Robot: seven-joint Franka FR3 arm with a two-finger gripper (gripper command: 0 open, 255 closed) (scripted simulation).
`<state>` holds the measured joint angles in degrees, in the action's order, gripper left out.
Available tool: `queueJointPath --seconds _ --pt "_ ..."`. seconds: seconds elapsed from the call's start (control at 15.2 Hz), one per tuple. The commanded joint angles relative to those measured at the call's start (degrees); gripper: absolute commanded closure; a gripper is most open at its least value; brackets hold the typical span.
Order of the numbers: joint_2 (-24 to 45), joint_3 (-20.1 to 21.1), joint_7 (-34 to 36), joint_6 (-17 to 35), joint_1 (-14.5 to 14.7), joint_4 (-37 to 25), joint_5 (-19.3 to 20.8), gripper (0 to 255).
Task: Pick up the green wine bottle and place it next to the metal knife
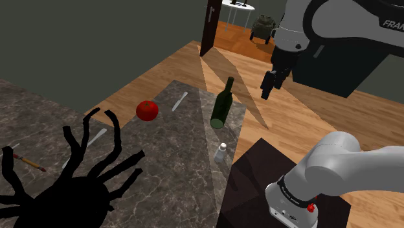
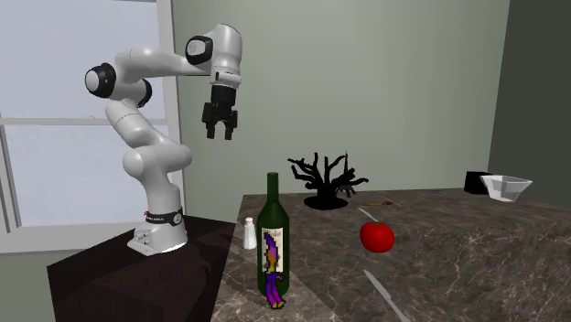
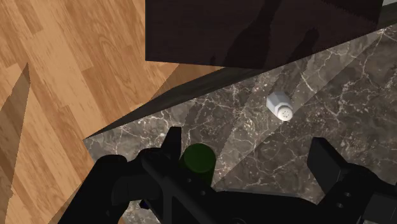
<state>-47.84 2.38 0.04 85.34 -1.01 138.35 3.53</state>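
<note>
alignment is the thing to get right in this approach, as i judge it: the gripper (image 2: 219, 135) hangs well above the worktop (image 1: 162, 168) with its fingers (image 3: 327, 162) spread apart and nothing between them. the green bottle (image 2: 272, 242) stands near the worktop's edge on the side of the stand (image 1: 256, 168), with a small white shaker (image 2: 248, 233) just beside it. it is upright, its long axis vertical, neck pointing up toward the gripper and label facing the second exterior camera. seen along the gripper, the bottle's round top (image 3: 197, 159) sits close to one finger rather than midway, so a sideways shift should come before any descent. i would then close on the body or lower neck with the fingers level and square across the axis, since a tall narrow bottle tips easily. the shaker leaves little room on that side. the knife (image 1: 180, 102) lies flat further in, near a tomato (image 1: 147, 110).
</note>
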Motion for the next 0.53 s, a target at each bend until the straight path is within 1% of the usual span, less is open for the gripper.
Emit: queueJointPath --seconds 0.0,0.46 --pt "0.0 0.0 0.0 0.0 0.0 0.0 0.0 0" --pt "15.48 -3.55 -0.98 8.9 -1.86 -6.41 -0.11 0"
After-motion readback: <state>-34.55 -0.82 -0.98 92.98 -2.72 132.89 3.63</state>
